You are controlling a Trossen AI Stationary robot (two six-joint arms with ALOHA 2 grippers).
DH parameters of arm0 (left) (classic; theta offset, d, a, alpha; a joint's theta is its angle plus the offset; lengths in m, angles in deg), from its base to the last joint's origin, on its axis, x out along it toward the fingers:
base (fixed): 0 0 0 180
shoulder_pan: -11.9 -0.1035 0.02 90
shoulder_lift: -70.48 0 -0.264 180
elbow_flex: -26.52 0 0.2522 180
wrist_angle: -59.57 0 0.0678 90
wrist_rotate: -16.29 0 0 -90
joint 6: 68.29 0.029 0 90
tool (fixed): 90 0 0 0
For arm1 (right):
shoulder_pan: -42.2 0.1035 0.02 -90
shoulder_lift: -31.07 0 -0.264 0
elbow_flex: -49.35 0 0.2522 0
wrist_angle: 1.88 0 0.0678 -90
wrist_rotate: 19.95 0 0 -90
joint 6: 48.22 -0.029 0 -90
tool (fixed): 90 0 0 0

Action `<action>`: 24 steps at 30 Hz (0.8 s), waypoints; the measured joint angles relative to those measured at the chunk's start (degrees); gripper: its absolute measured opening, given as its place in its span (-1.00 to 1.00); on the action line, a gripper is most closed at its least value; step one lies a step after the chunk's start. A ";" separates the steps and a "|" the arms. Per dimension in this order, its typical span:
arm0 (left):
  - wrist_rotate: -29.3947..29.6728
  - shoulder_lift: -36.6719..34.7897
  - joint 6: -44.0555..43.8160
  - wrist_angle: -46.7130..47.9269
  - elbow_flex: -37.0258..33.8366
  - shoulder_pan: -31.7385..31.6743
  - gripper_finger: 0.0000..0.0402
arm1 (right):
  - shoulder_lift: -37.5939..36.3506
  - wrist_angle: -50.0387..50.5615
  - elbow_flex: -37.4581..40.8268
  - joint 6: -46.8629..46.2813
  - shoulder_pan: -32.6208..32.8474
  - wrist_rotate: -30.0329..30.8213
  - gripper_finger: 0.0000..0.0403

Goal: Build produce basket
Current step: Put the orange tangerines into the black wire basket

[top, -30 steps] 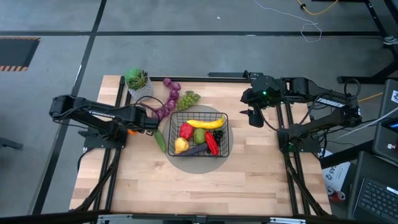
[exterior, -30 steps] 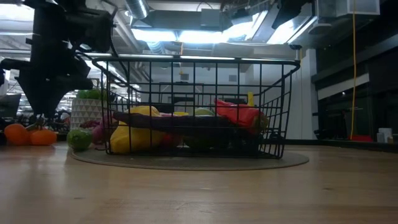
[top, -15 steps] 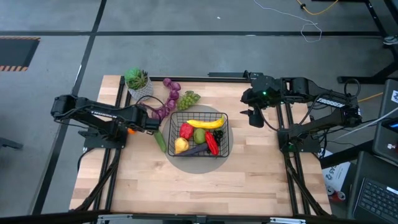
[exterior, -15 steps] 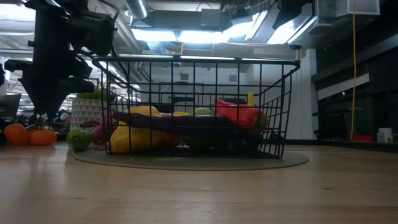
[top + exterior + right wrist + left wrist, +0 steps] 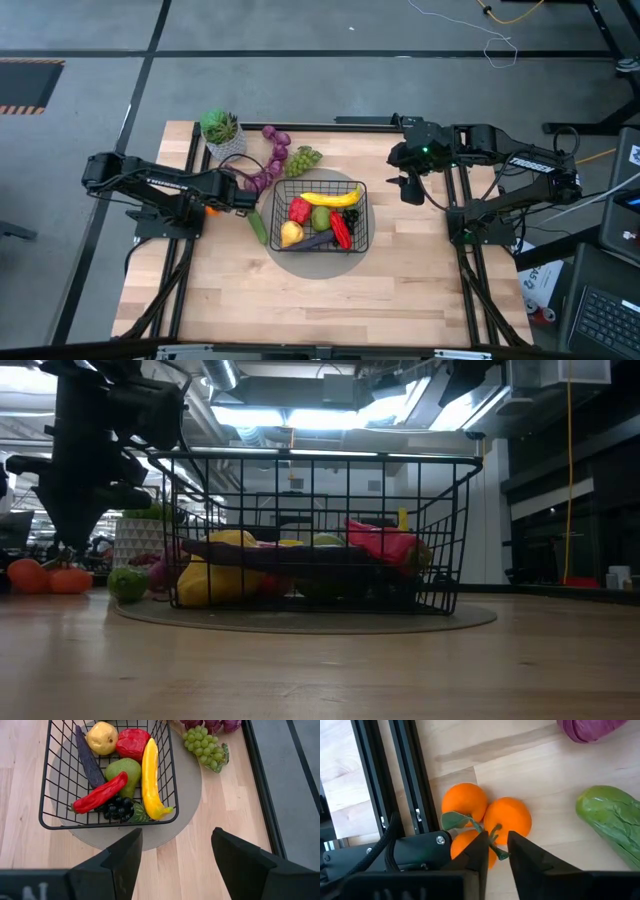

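The black wire basket (image 5: pixel 320 215) stands on a grey round mat and holds a banana (image 5: pixel 149 775), red peppers, a pear, an aubergine, a yellow fruit and black grapes. A cluster of three oranges (image 5: pixel 507 817) with a green leaf and stem lies on the table at the left, also in the low view (image 5: pixel 45 575). My left gripper (image 5: pixel 497 855) stands over it, shut on its stem. A cucumber (image 5: pixel 258 226) lies left of the basket. Purple onions (image 5: pixel 272 160) and green grapes (image 5: pixel 303 158) lie behind it. My right gripper (image 5: pixel 175 850) is open and empty above the table, right of the basket. My left gripper pinches the orange cluster's green stem (image 5: pixel 496 842) between its two fingers (image 5: pixel 477 855), where the three oranges meet. The fingers come from above, pointing down. The oranges rest on the table (image 5: pixel 68 578).
A white pot with a green plant (image 5: pixel 222 130) stands at the far left corner. Black frame rails (image 5: pixel 395 780) run along the table's left side, right beside the oranges. Bare wood lies in front of the basket (image 5: pixel 320 300).
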 joint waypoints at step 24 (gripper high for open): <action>26.04 -0.39 3.52 0.11 13.00 9.77 -0.99 | 0.00 0.34 0.00 0.00 -0.01 -0.01 0.18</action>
